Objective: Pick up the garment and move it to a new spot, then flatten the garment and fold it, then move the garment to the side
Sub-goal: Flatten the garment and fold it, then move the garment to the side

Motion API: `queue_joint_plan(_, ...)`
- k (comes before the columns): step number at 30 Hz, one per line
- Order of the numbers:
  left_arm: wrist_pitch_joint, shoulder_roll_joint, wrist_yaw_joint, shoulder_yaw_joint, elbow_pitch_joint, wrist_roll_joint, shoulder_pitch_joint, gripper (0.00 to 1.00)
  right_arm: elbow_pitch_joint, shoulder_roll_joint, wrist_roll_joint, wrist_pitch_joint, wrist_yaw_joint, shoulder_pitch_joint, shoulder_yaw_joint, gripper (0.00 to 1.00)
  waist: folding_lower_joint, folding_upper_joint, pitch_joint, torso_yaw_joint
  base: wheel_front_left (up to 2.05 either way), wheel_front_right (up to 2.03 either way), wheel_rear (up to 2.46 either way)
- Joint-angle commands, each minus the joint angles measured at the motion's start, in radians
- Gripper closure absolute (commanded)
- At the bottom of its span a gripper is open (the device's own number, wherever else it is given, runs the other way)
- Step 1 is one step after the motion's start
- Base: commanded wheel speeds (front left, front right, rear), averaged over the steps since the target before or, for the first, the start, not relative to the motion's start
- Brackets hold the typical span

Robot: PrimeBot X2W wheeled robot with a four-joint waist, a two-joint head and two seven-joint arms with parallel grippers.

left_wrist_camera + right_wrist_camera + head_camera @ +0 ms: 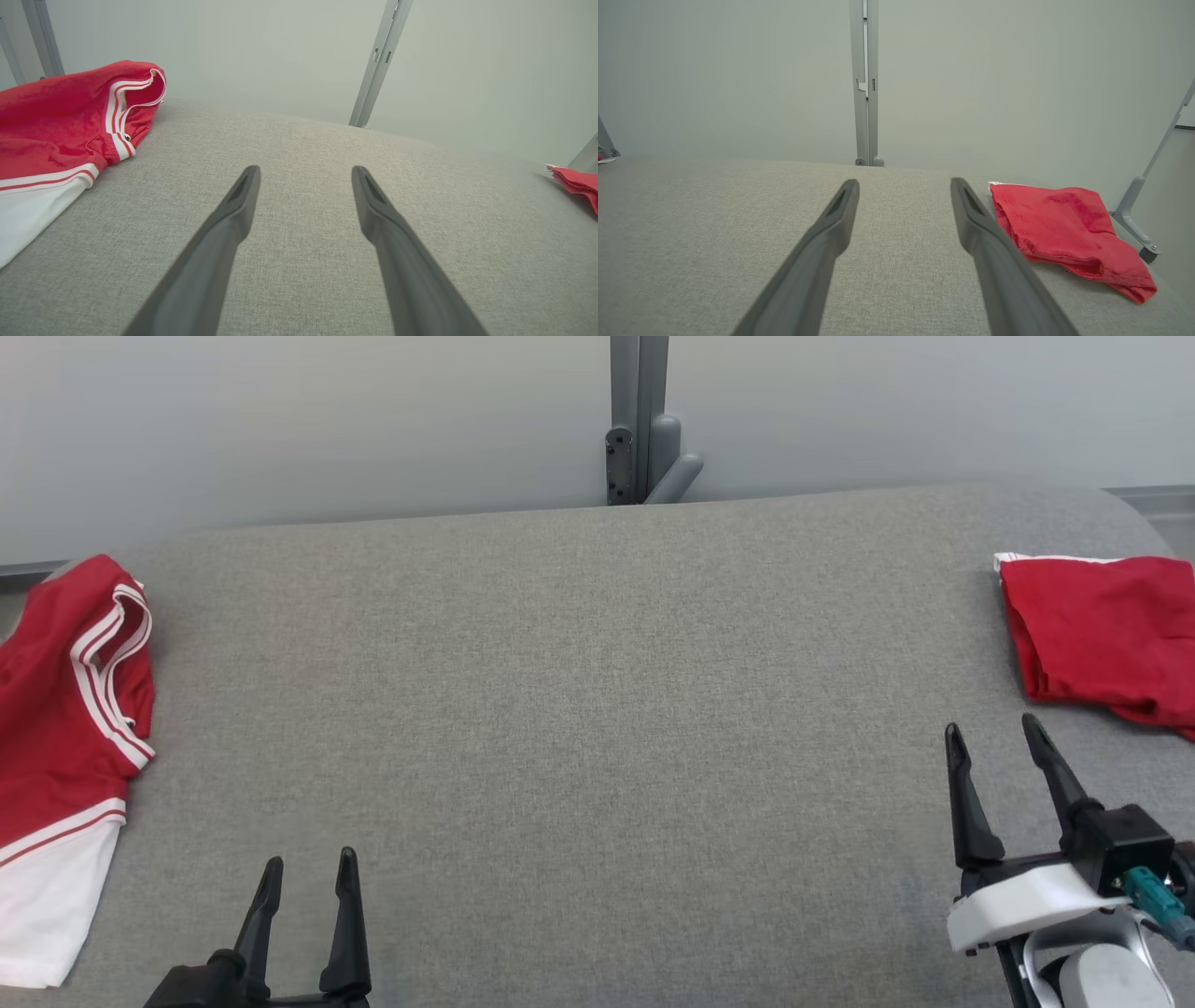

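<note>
**Jersey (65,728) lay at nine o'clock, both grippers empty**

The red-and-white jersey sat rumpled at the nine o'clock edge of the grey padded table (579,709). Your left gripper (310,859) stood near it at seven o'clock, fingers apart and holding nothing. The right gripper (991,724), equally spread and empty, was at four o'clock beside a folded red garment (1102,635). You'd probably have done best pinching the jersey's near hem and lifting it clear before carrying it centreward.

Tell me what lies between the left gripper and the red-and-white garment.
Just bare grey surface separates the left gripper from the red-and-white garment, as the head and left wrist views show.
</note>
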Motion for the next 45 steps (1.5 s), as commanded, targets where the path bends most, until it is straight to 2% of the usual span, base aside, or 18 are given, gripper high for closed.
queue_joint_plan(1, 0.0, 0.002, -0.006, 0.012, 0.007, 0.006, 0.012, 0.0, -0.01, 0.012, -0.004, -0.003, -0.002, 0.024, -0.006, 0.0, 0.0001, 0.0036, -0.022, 0.012, 0.0, 0.0, 0.0)
queue_joint_plan(9, 0.0, 0.002, -0.012, 0.034, 0.03, 0.011, -0.012, 0.0, 0.005, 0.059, 0.006, -0.003, -0.002, 0.106, -0.037, 0.0, 0.0001, 0.0036, -0.027, 0.033, 0.0, 0.0, 0.0)
queue_joint_plan(24, 0.0, 0.002, -0.019, 0.025, 0.042, 0.0, -0.018, 0.0, 0.028, 0.06, 0.044, -0.003, -0.002, 0.117, -0.021, 0.0, 0.0001, 0.0036, -0.033, 0.039, 0.0, 0.0, 0.0)
queue_joint_plan(30, 0.0, 0.002, -0.02, 0.026, 0.043, -0.003, -0.012, 0.0, 0.027, 0.06, 0.04, -0.003, -0.002, 0.13, -0.009, 0.0, 0.0001, 0.0036, -0.044, 0.061, 0.0, 0.0, 0.0)
queue_joint_plan(34, 0.0, 0.002, -0.02, 0.017, 0.041, 0.002, -0.006, 0.0, 0.023, 0.061, 0.05, -0.003, -0.002, 0.146, -0.006, 0.0, 0.0001, 0.0036, -0.055, 0.117, 0.0, 0.0, 0.0)
queue_joint_plan(45, 0.0, 0.002, -0.011, 0.059, 0.02, 0.014, 0.034, 0.0, 0.033, 0.06, 0.092, -0.003, -0.002, 0.161, 0.057, 0.0, 0.0001, 0.0036, -0.089, 0.372, 0.0, 0.0, 0.0)
